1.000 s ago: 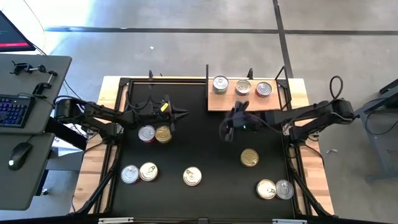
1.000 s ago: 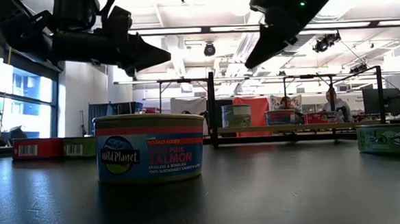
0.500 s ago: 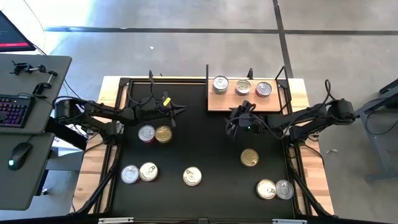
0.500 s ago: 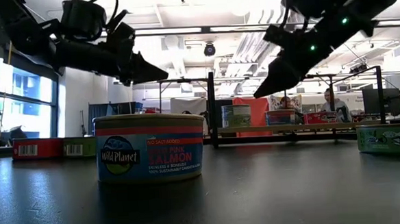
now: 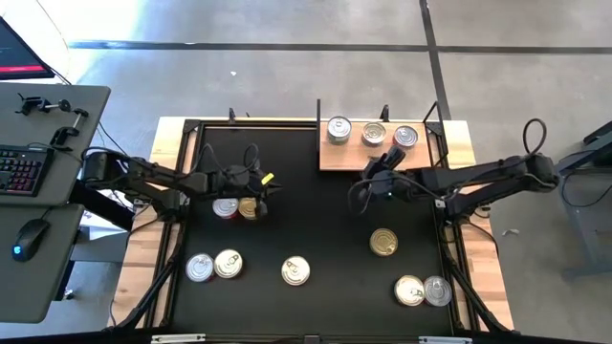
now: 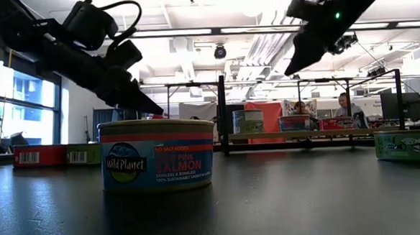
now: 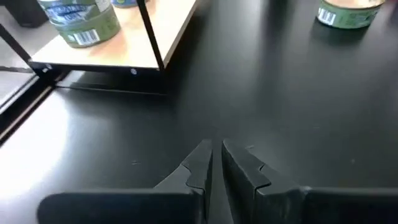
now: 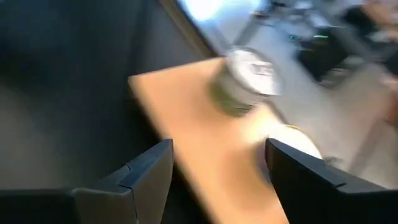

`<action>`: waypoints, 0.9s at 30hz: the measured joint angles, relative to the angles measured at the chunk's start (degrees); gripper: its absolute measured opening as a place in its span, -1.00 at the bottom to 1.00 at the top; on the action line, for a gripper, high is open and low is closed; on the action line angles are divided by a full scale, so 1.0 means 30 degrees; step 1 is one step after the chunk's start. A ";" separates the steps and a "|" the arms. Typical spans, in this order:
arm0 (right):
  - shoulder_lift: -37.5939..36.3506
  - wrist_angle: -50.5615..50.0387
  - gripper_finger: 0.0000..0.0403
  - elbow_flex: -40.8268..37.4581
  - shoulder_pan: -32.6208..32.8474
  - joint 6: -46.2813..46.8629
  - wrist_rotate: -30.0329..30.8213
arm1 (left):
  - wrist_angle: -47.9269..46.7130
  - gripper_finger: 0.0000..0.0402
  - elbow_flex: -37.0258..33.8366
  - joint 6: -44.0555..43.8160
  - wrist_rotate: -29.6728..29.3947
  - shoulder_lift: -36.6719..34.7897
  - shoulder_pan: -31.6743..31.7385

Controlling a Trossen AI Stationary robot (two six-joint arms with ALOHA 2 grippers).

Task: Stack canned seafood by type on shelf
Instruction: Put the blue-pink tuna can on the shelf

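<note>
Shelf [image 5: 356, 156] sits at the worktop's [image 5: 316, 220] far right, three tins [image 5: 373, 133] in a row, the left one stacked two high. Eight tins [image 5: 383, 242] loose on the mat. Right tool [image 5: 380, 174] wide apart, empty, beside the shelf edge. Left tool [image 5: 260, 186] nearly closed, empty, over the tin pair [image 5: 238, 204]. Right wrist view blurred, labels unreadable.

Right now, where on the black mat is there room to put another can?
The widest bare patch lies mid-mat, between the shelf, the two cans by the left gripper, and the lone can near the front edge. It is crowded at the can pair front left and the pair front right.
</note>
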 joint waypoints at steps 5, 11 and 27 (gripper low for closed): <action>0.0007 0.0033 0.22 0.0220 0.1286 0.1947 -0.5539 | 0.0022 -0.86 0.0000 -0.0359 -0.0023 -0.0365 -0.1195; 0.0401 -0.0265 0.22 -0.0414 0.4857 0.5707 -1.0946 | 0.0281 -0.86 0.0000 0.0872 -0.0222 -0.0665 -0.2070; 0.1172 -0.5280 0.22 0.0351 1.2325 2.6297 -1.6123 | 0.1753 -0.86 0.0000 0.1797 -0.0828 -0.0650 -0.2301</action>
